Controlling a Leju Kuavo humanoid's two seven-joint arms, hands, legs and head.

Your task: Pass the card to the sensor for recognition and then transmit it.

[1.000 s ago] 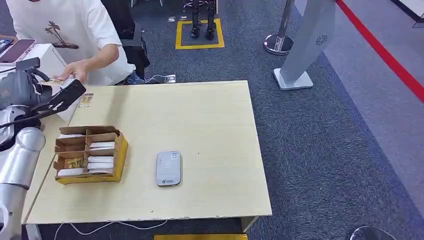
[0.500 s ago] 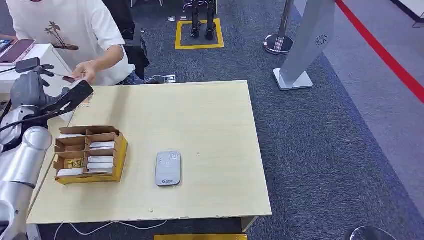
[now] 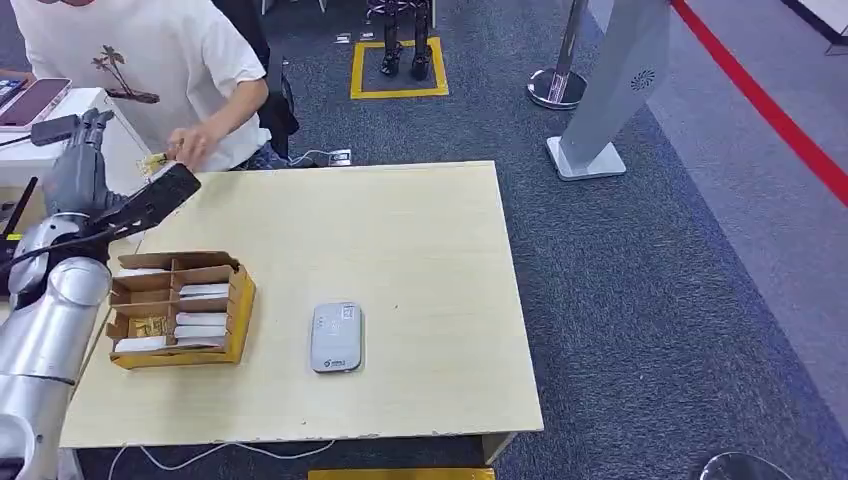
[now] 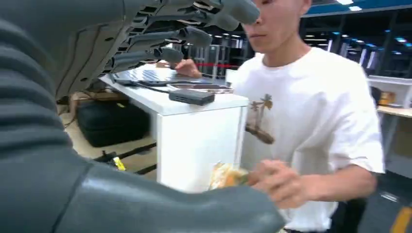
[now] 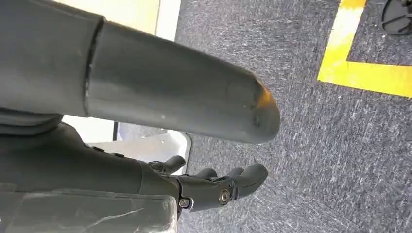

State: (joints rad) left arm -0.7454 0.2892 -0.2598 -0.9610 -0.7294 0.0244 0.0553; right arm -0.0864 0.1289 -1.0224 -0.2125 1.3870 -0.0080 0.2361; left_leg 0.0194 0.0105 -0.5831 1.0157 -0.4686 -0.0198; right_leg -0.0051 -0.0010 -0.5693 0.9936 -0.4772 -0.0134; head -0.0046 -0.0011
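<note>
Card in the person's hand, robot's left hand empty beside it

In the head view the left hand (image 3: 85, 165) is raised at the bench's (image 3: 400, 250) far left corner, fingers spread, holding nothing; the person's hand (image 3: 190, 148) just beside it holds the card (image 3: 155, 160). The left wrist view shows the card (image 4: 226, 175) closer, yellowish, against a white counter (image 4: 204, 131). The reader (image 3: 336, 337) lies beside the box (image 3: 180, 308). The right wrist view shows the right hand (image 5: 214, 187) hanging over carpet, fingers extended, empty.
</note>
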